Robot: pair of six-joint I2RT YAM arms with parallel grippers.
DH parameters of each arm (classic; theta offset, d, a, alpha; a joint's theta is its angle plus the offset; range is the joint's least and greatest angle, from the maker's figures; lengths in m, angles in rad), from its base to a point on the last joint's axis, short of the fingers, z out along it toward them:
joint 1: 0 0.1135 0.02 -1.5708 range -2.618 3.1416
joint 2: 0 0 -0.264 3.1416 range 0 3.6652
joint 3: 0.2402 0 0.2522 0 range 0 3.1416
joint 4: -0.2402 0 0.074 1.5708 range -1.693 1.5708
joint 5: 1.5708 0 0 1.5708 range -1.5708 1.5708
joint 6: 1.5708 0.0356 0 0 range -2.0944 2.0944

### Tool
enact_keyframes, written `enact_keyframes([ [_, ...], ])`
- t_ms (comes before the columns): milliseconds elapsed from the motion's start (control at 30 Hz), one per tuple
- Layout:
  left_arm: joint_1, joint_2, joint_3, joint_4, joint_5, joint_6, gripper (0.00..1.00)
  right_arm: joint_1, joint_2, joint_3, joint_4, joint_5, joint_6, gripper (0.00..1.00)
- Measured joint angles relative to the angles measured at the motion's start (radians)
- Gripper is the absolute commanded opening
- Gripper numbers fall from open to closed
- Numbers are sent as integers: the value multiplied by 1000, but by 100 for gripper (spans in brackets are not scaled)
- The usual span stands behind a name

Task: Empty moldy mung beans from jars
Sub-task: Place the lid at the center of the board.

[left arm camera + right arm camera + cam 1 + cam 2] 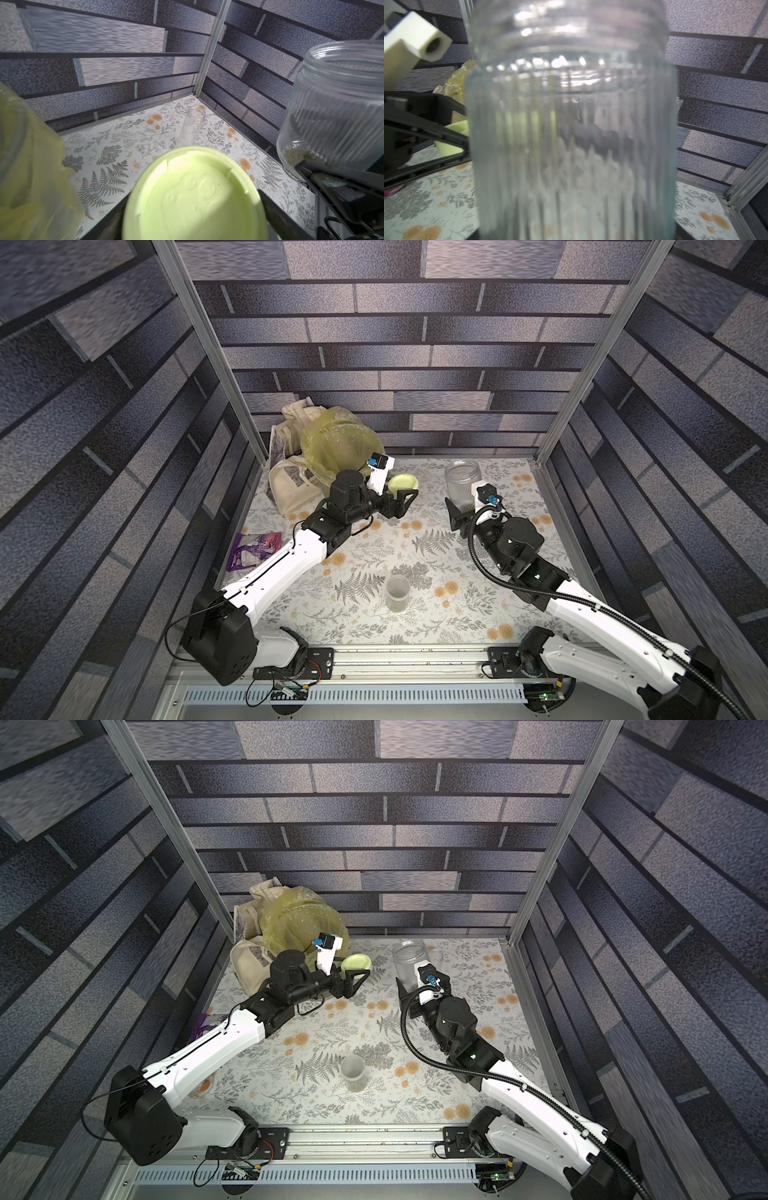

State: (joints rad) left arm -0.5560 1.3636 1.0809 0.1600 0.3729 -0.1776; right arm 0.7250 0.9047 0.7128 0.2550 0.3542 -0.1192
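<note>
Beans (296, 154) faint through ribbed jar (336, 108), pouch (251, 549) part-hidden

Mat (419, 531) ctr free; short jar (397, 593) obstructs front; bin (340, 443) blocks rear-left.

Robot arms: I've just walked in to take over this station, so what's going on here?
The right gripper holds the wide ribbed jar upright. Its mouth is open and a thin layer of mung beans lies at the bottom. The left gripper holds the lime-green lid beside the bin lined with a yellow bag. A short jar stands untouched at the front of the table, and a slim jar stands near the back. Nothing is being poured yet.
</note>
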Motion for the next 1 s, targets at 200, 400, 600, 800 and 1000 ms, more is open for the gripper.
enact_keyframes([
  [200, 0, 181, 58, 43, 51, 92, 87, -13, -40, -8, -88, -69, 19, 38],
  [400, 0, 351, 64, 117, 87, 128, 87, -31, -55, -42, -114, -72, 35, 38],
  [600, 0, 460, 122, 126, 99, 168, 87, -44, -86, -53, -121, -67, 46, 38],
  [800, 2, 553, 189, 133, 111, 190, 88, -55, -113, -78, -119, -60, 60, 38],
  [1000, 15, 626, 219, 132, 122, 193, 88, -62, -114, -96, -121, -53, 61, 39],
])
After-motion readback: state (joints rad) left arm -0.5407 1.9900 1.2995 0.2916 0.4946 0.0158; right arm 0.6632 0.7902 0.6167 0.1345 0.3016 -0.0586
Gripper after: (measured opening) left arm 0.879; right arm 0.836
